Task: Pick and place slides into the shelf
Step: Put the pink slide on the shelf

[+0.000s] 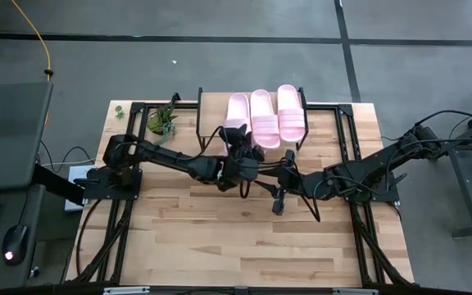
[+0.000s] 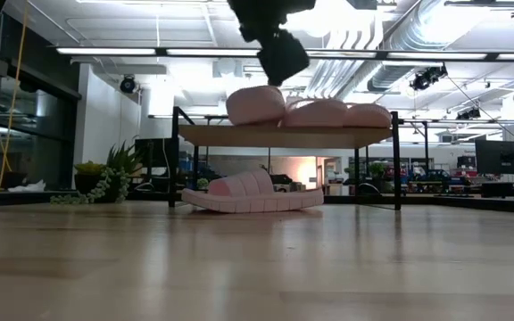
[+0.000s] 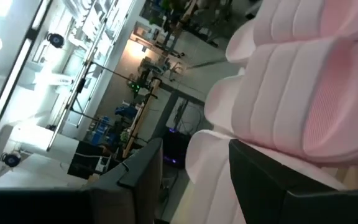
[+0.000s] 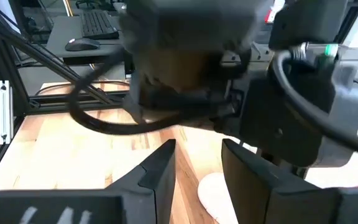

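Observation:
Three pale pink slides lie side by side on the shelf's top board [image 2: 284, 134]: the left one [image 1: 237, 113] [image 2: 255, 105], the middle one [image 1: 263, 115] and the right one [image 1: 291, 111]. A fourth slide [image 2: 252, 193] rests sole-down on the table under the shelf. My left gripper [image 1: 240, 147] [image 3: 191, 186] is at the near end of the left slide, which sits a little higher than its neighbours in the low view. My right gripper [image 1: 278, 205] [image 4: 199, 168] hangs over bare table in front of the shelf, slightly open and holding nothing. My left gripper has the left slide's near end between its fingers, coming level from the table's near-left side. The dark finger [image 3: 278, 180] lies against the sole just beside the ribbed strap [image 3: 291, 93]. The other finger's contact is hidden. The slide's far part rests on the shelf top.
A small potted plant [image 1: 162, 121] stands at the shelf's left end. Black frame rails [image 1: 347, 131] run along both table sides. The near half of the table [image 1: 236, 246] is bare wood. A desk with a mouse [image 1: 15, 243] stands left of the table.

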